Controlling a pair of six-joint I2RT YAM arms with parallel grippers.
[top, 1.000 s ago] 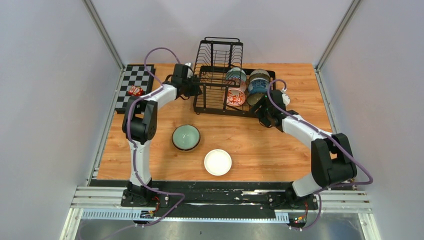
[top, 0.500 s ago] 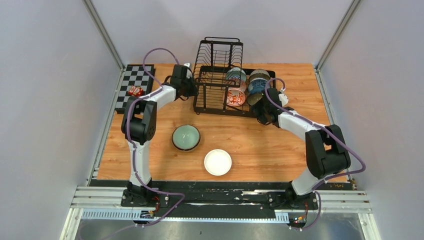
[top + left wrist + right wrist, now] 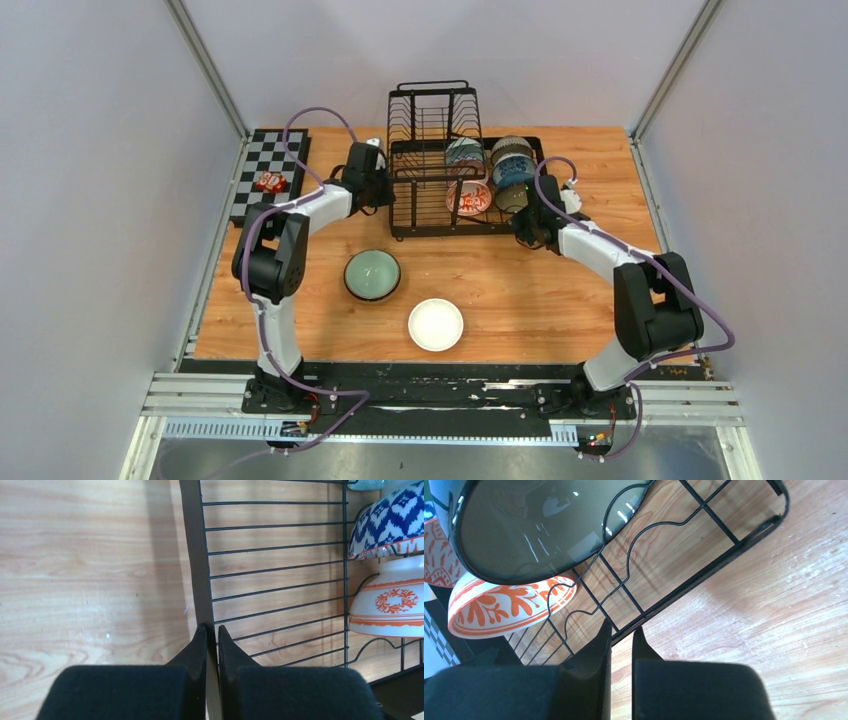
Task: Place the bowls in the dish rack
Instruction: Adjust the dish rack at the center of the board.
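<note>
Though overhead hides it, wrist views show left claw [image 3: 212,628] and right claw [image 3: 622,626] pinching dish rack [image 3: 195,555].

Bright, even o/h light, soft shadows on wood surface [image 3: 75,580], glare streaks on dark bowl [image 3: 539,525], pics mostly sharp.

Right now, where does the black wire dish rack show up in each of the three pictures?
Top external: dish rack at the back middle of the table.
Left wrist: fills the right half, its edge bar pinched by the left gripper.
Right wrist: crosses the upper part diagonally.
Shared landmark: the orange-and-white bowl inside it.
</note>
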